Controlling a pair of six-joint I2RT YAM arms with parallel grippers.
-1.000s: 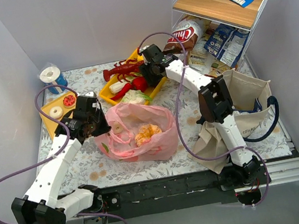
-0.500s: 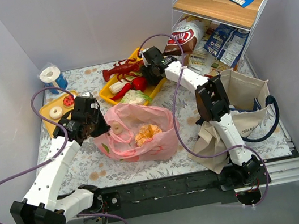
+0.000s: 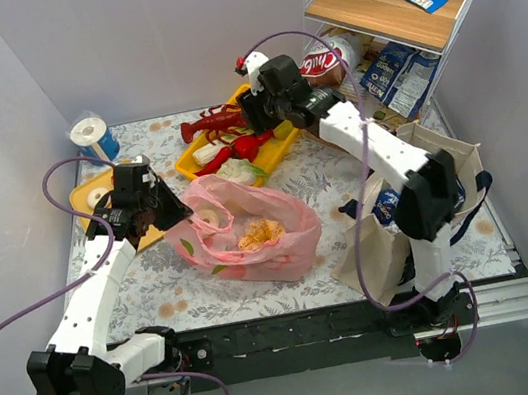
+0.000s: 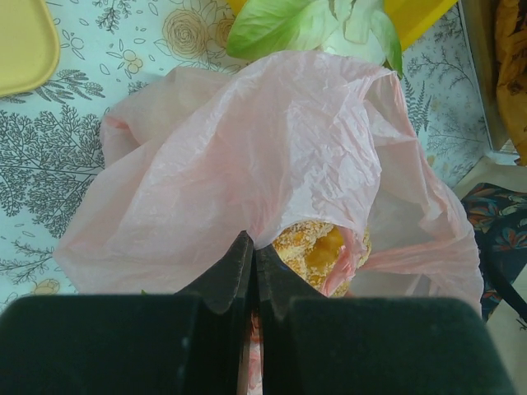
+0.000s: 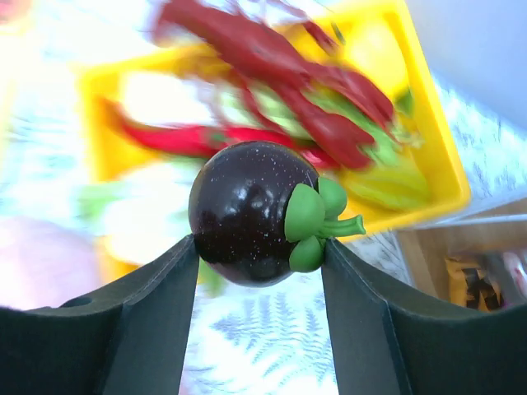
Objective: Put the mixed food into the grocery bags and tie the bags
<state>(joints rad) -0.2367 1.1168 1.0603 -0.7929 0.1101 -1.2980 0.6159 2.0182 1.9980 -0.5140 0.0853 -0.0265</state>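
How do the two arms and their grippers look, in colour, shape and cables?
The left arm and right arm have white links with black joints and bases. A purple cable loops along each. The fingers are dark, flat and tapered.

We see bare floral surface (image 3: 322, 183) mid-frame, between the crumpled pink plastic bag (image 3: 287, 244) and the beige canvas tote (image 3: 452, 141).
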